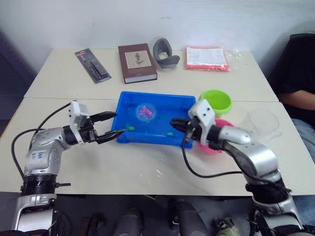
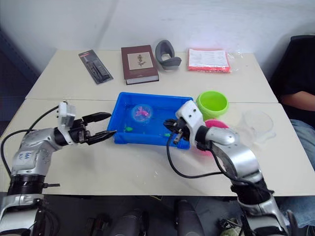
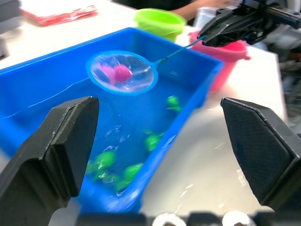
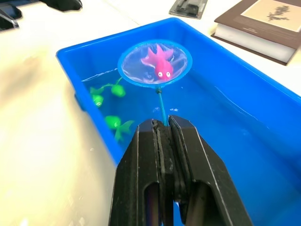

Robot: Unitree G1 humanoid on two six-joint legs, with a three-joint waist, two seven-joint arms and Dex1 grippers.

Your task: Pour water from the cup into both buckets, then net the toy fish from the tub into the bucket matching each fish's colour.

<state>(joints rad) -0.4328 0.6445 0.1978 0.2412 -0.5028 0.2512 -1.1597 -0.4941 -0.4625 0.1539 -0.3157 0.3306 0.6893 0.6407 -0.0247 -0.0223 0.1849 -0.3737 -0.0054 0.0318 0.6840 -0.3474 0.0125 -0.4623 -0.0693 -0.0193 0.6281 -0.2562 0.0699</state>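
Observation:
The blue tub sits mid-table with water and several green fish near its front-left corner. My right gripper is at the tub's front-right corner, shut on the net's thin handle. The net is raised over the water with a pink fish lying in it. My left gripper is open just outside the tub's left end, holding nothing. The green bucket and pink bucket stand right of the tub, the pink one partly behind my right arm. The clear cup is further right.
Along the back of the table lie a black packaged tool, a brown book, a grey curved object and a red-edged packet. A person in dark clothes sits at the right edge.

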